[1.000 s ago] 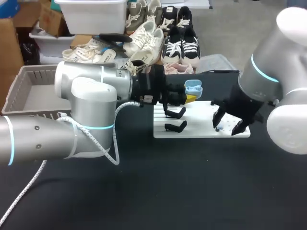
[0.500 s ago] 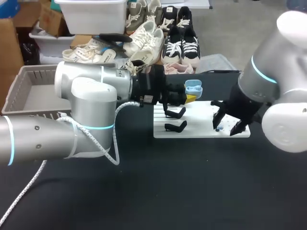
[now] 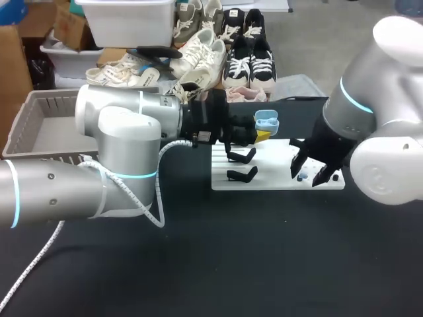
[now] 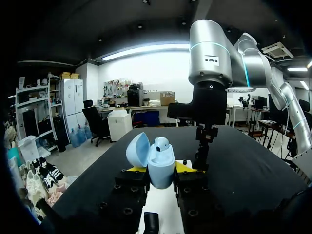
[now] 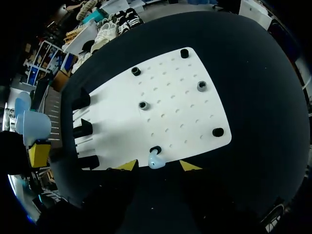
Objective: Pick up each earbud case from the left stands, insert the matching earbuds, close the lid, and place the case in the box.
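A light blue earbud case, lid open with one earbud seated inside, stands upright with my left gripper shut on it. In the head view that case hangs just behind the white pegboard, and the left gripper is to the left of it. My right gripper hangs low over the board's right part, fingers pointing down. A light blue earbud sits on a black peg at the board's near edge, between the right gripper's open yellow tips, with a gap on each side.
Three black stands stick up on the pegboard's left part, and several black pegs dot the board. A grey slatted box sits at the table's far left, behind my left arm.
The right gripper's fingers have drawn closer together around the earbud, and the right arm has shifted slightly left. The left arm and case have stayed still.
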`<action>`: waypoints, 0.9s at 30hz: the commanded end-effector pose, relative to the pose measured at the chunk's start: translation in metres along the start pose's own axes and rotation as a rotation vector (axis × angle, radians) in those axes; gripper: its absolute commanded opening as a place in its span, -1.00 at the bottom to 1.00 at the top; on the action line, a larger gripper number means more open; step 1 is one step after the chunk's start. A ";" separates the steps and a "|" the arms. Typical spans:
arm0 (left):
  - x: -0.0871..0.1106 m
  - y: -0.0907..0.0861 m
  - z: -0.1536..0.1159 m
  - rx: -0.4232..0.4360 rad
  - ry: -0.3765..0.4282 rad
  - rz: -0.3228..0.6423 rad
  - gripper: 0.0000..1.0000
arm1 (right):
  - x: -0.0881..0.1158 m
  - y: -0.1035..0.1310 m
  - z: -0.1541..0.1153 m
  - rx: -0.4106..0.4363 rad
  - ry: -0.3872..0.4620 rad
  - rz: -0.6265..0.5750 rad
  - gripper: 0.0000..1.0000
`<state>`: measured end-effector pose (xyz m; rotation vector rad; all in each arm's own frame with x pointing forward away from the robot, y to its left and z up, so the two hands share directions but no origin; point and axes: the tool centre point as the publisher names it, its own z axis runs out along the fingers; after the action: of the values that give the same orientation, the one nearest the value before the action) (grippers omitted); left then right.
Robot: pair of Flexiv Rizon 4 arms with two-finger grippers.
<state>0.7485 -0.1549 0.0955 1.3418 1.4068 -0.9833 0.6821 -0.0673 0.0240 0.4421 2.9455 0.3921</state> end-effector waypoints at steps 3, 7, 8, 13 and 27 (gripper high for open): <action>0.000 -0.002 -0.001 -0.005 -0.002 0.001 -1.00 | -0.006 0.003 -0.002 0.002 0.000 0.000 -0.08; 0.000 -0.002 -0.001 -0.005 -0.002 0.001 -1.00 | -0.005 0.002 -0.003 0.004 -0.002 -0.002 -0.08; 0.000 -0.002 -0.001 -0.005 -0.002 0.001 -1.00 | -0.005 0.002 -0.002 0.004 -0.001 -0.001 -0.09; 0.000 -0.002 -0.001 -0.005 -0.002 0.001 -1.00 | -0.002 -0.001 0.001 0.006 0.010 0.005 -0.09; 0.000 -0.002 -0.001 -0.005 -0.002 0.001 -1.00 | -0.003 0.002 0.003 0.007 0.017 0.005 -0.20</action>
<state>0.7485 -0.1549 0.0955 1.3417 1.4068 -0.9833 0.6846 -0.0662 0.0227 0.4480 2.9602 0.3923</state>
